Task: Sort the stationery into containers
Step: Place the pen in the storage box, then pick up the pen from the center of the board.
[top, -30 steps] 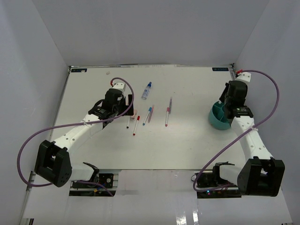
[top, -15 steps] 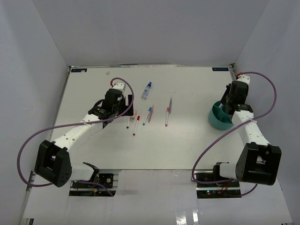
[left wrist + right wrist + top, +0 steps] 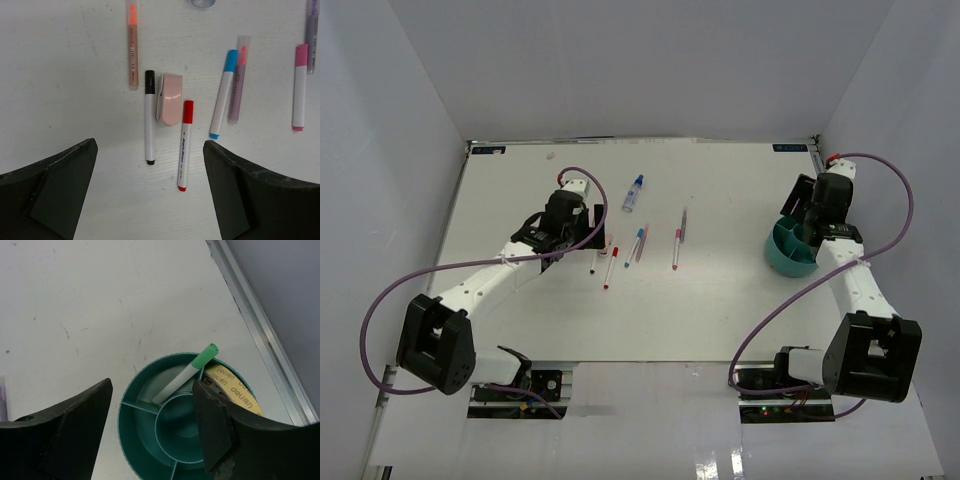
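At centre-left of the overhead view, the left claw (image 3: 588, 228) hangs released, fingers spread wide, gripping nothing, above a loose group of stationery on the white counter (image 3: 720, 300). Its wrist view, left to right: an orange highlighter (image 3: 132, 47) at the upper left; a black-capped pen (image 3: 149, 117); a pink stapler (image 3: 169, 99) wedged between that pen and a red-capped pen (image 3: 185, 145), touching or nearly touching both; a blue-capped pen (image 3: 222, 100) just beside a pale purple highlighter (image 3: 237, 80); a pink-capped pen (image 3: 300, 87) near the right edge. A small blue-capped bottle (image 3: 634, 192) lies above the pens in the overhead view, apart from them. At centre-right sits the teal bowl (image 3: 788, 250), right claw (image 3: 806, 228) over it, fingers parted, nothing between them. Inside the bowl, a green-capped pen (image 3: 187, 375) leans in one outer compartment, cap on the rim; a yellow tape ring (image 3: 235, 387) fills the next compartment to the right.
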